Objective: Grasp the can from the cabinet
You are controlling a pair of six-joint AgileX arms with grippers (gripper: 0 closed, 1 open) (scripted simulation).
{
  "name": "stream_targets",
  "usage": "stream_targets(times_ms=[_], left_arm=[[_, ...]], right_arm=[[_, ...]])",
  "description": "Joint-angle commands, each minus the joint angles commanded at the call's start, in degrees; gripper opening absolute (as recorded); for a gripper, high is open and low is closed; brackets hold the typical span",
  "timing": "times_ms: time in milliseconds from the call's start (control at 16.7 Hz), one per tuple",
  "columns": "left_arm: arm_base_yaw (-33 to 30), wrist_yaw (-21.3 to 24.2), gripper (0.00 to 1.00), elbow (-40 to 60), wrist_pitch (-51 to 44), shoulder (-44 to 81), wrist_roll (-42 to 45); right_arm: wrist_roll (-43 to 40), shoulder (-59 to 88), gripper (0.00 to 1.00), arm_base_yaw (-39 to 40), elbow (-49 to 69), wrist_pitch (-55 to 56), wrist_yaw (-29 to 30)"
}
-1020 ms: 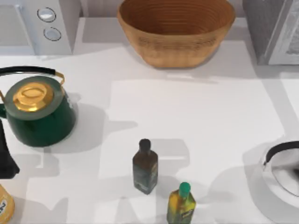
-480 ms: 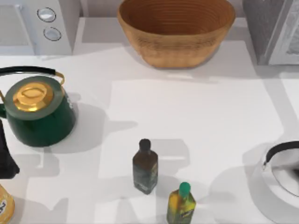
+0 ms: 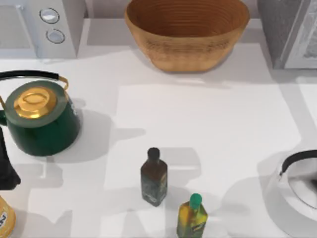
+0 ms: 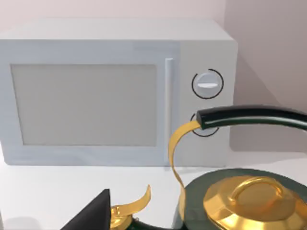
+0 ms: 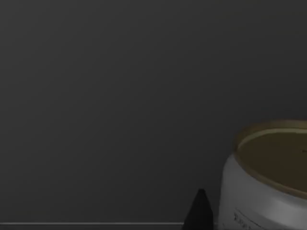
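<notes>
In the right wrist view the can stands inside the dark cabinet, a pale silver body with a dull gold rim and lid. My right gripper shows as a dark tip just beside the can, apart from it. The cabinet is the grey box at the far right corner of the top view. My left arm sits at the table's left edge by the green kettle, and a dark part of my left gripper shows close to the kettle's spout.
A green kettle with a gold lid stands at the left, in front of a white microwave. A wicker basket sits at the far middle. A dark bottle and a yellow bottle stand near the front, a silver kettle at the right.
</notes>
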Motion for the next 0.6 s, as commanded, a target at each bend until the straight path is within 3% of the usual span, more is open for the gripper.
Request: stream_targets(times_ms=[120, 600], left_arm=[[0.0, 0.0, 1.00, 0.0, 0.0, 0.0, 0.0], [0.0, 0.0, 1.00, 0.0, 0.0, 0.0, 0.0]], right_arm=[[0.0, 0.0, 0.00, 0.0, 0.0, 0.0, 0.0], [0.1, -0.1, 0.00, 0.1, 0.0, 0.0, 0.0]])
